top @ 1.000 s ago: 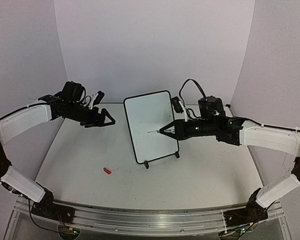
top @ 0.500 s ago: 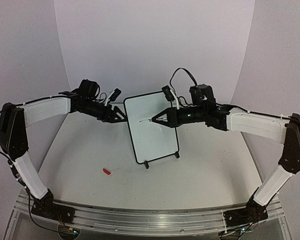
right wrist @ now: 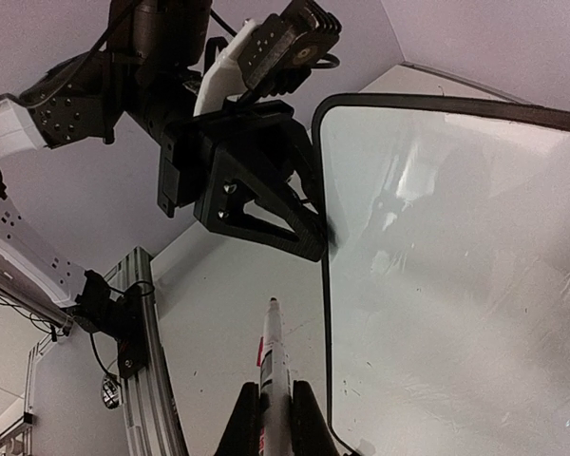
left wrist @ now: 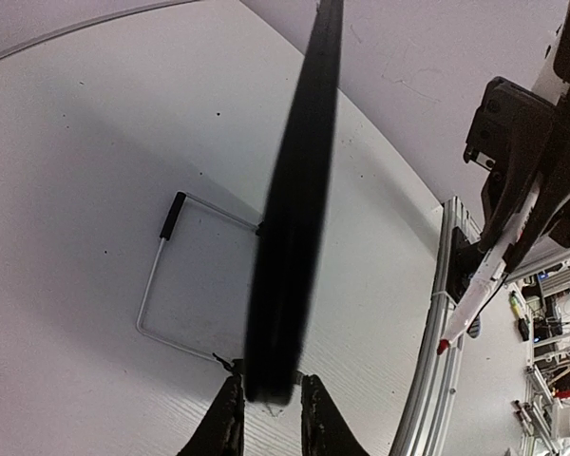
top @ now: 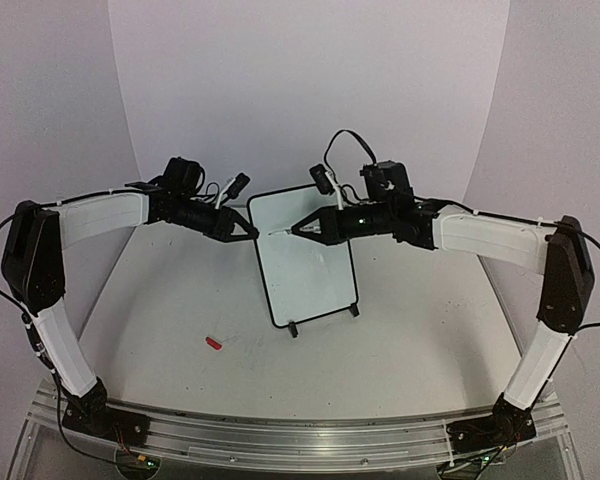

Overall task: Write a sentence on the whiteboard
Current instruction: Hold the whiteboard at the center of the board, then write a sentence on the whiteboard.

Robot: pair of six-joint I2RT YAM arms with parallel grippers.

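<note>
The whiteboard (top: pixel 310 260) stands upright on its two black feet in the middle of the table, and no sentence shows on its face (right wrist: pixel 456 285). My left gripper (top: pixel 250 231) is at its upper left edge. In the left wrist view the left gripper (left wrist: pixel 269 394) is shut on the black frame (left wrist: pixel 294 218), one finger on each side. My right gripper (top: pixel 302 229) is shut on a white marker (top: pixel 285 232), whose dark tip hangs just in front of the board's upper left corner. In the right wrist view the marker (right wrist: pixel 273 351) juts out from the right gripper (right wrist: pixel 275 404) beside the frame.
A small red cap (top: pixel 214 342) lies on the table left of the board. A wire stand (left wrist: pixel 161 275) props the board from behind. White walls close in the back and both sides, and a metal rail (top: pixel 300 440) runs along the near edge.
My left gripper moved right to the board's upper left edge and closed on the frame. My right gripper rose and shifted left with the marker toward the same corner.
</note>
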